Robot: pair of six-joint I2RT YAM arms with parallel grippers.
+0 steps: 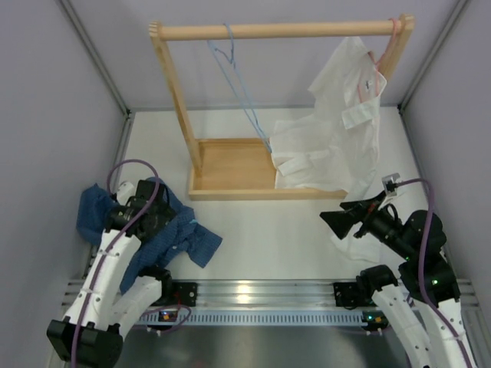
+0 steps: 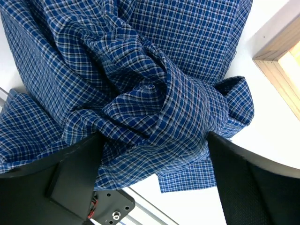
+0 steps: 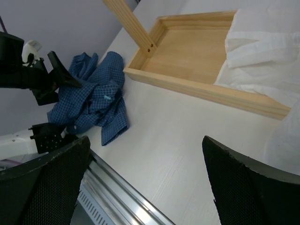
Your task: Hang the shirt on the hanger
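Observation:
The shirt (image 1: 184,239) is a blue fine-checked heap, crumpled on the white table at the near left. My left gripper (image 1: 147,205) hovers over its middle with jaws wide open. In the left wrist view, bunched folds of the shirt (image 2: 154,93) fill the space between and beyond the left gripper's (image 2: 154,145) two fingers, which do not pinch it. The hanger (image 1: 239,88), thin light-blue wire, hangs by its hook from the wooden rail and slants down toward the rack's base. My right gripper (image 1: 331,221) is open over bare table at the right, empty; the right wrist view shows the shirt (image 3: 96,105) far left.
A wooden rack stands at the back: top rail (image 1: 276,31), left post, and tray-like base (image 1: 230,165). A larger white shirt (image 1: 337,130) on a pink hanger (image 1: 386,54) drapes from the rail's right end onto the base and table. An aluminium rail (image 1: 253,291) lines the near edge.

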